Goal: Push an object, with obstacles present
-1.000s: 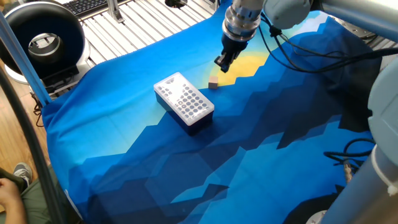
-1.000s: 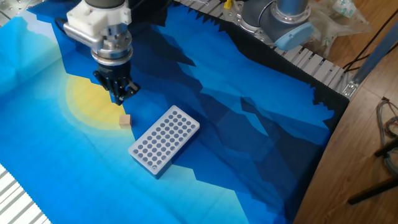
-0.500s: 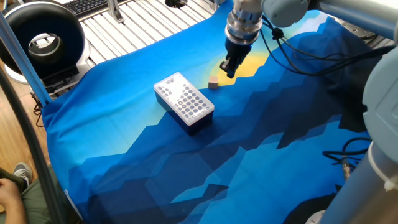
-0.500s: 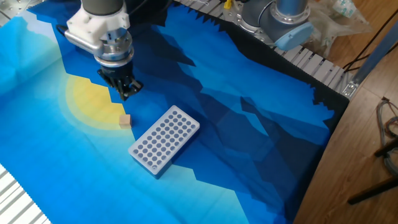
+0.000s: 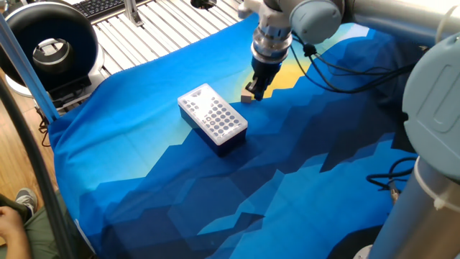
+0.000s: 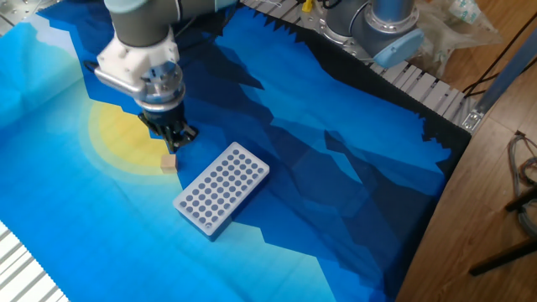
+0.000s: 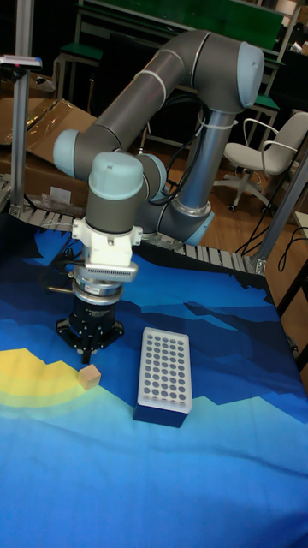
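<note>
Taking the white perforated block (image 7: 162, 375) as the landmark, it lies nearest the camera in the tall fixed view, flat on the blue printed cloth (image 7: 171, 479), its hole-covered top facing up and its dark sides showing below. In the other fixed view the same block (image 6: 222, 186) sits askew on the cloth, and in one fixed view (image 5: 213, 118) it lies just in front of the arm's working end.

Just beside the block, on its yellow-patch side, sits the tiny tan cube (image 7: 88, 377), clear of the block with a strip of cloth between them. The cube (image 6: 169, 164) rests at the edge of the yellow sun shape (image 6: 126, 134) printed on the cloth.

Directly behind the cube, farther from the block, the gripper (image 7: 89, 349) points straight down with its tips low at the cloth. Its tips (image 6: 174, 145) stand right at the cube's far side; contact cannot be confirmed. The fingers look drawn together, holding nothing. In one fixed view the gripper (image 5: 256, 91) partly hides the cube (image 5: 246, 97).

Beyond it, the grey arm (image 7: 171, 94) arches back toward its base.
</note>
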`<control>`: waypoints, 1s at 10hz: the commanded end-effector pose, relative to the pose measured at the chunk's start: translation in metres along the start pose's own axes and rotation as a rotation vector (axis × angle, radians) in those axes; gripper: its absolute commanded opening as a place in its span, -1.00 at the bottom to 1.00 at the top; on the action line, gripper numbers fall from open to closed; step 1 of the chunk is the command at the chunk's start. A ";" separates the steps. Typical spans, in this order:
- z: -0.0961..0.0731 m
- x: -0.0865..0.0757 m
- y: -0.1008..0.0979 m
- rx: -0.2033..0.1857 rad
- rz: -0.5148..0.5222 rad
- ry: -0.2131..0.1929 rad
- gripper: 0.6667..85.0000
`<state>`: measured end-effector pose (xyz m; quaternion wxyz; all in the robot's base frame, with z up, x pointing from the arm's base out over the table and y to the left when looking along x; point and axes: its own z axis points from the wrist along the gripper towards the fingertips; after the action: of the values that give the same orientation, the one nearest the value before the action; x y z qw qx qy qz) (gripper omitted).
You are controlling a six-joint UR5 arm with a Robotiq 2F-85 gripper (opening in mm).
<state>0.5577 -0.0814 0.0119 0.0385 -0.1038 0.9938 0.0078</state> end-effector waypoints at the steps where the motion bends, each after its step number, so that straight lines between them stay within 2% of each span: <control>1: 0.009 -0.001 0.002 0.001 -0.029 0.003 -0.99; 2: 0.010 -0.003 0.000 0.012 -0.026 0.003 -0.99; 6: 0.015 -0.018 0.008 0.006 0.008 -0.009 -0.99; 10: 0.008 -0.032 0.006 0.045 0.005 0.000 -0.99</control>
<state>0.5777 -0.0716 0.0004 0.0401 -0.1052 0.9936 -0.0084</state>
